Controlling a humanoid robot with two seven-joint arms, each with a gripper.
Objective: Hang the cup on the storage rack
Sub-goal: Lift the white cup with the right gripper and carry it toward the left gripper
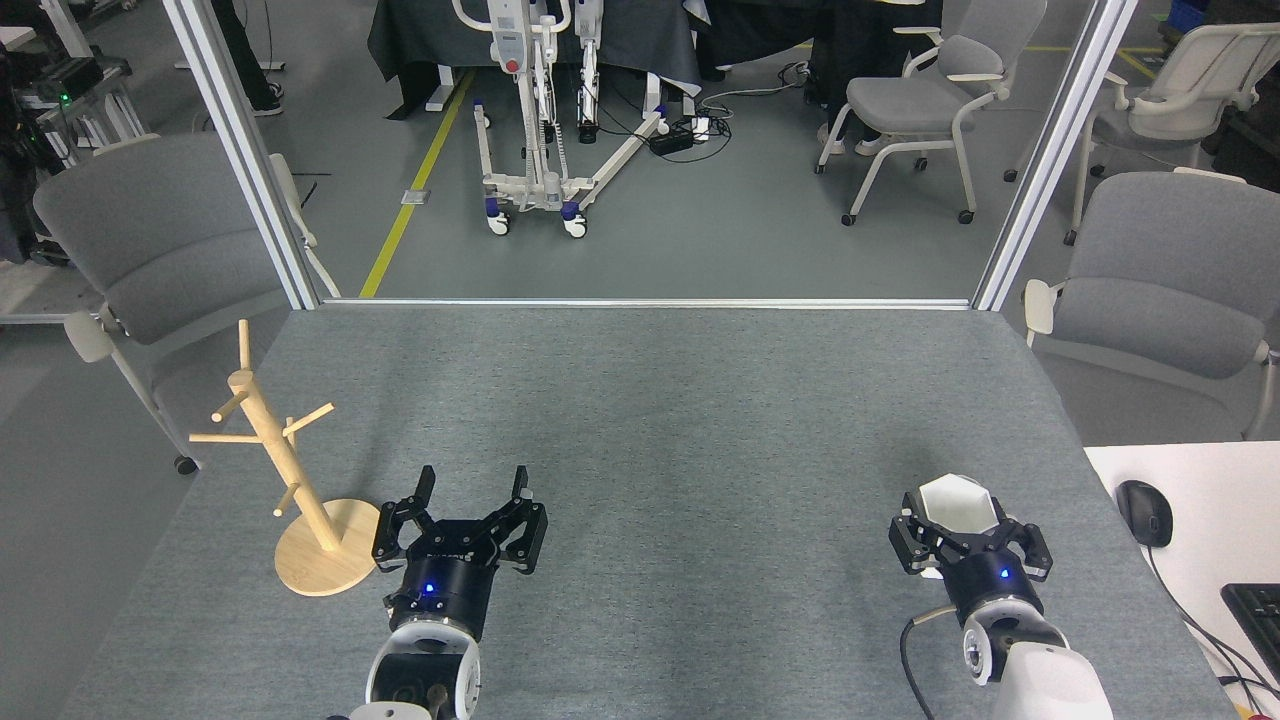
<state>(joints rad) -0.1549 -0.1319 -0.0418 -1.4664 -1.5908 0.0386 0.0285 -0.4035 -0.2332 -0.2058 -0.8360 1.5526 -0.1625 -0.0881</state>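
Observation:
The white faceted cup (955, 503) stands near the table's front right, rim up. My right gripper (962, 545) sits against its near side, with the black finger links spread to either side of the cup's lower half. Its fingertips are hidden, so I cannot see whether they press on the cup. The wooden storage rack (272, 447) stands at the front left on its round disc base (318, 572), with bare pegs. My left gripper (472, 484) is open and empty just right of that base, fingers pointing away from me.
The grey felt table (650, 420) ends at a metal frame along its far edge. A white desk with a black mouse (1144, 512) and a keyboard (1258, 612) adjoins at the right. Grey chairs (1160, 285) stand beside both table sides.

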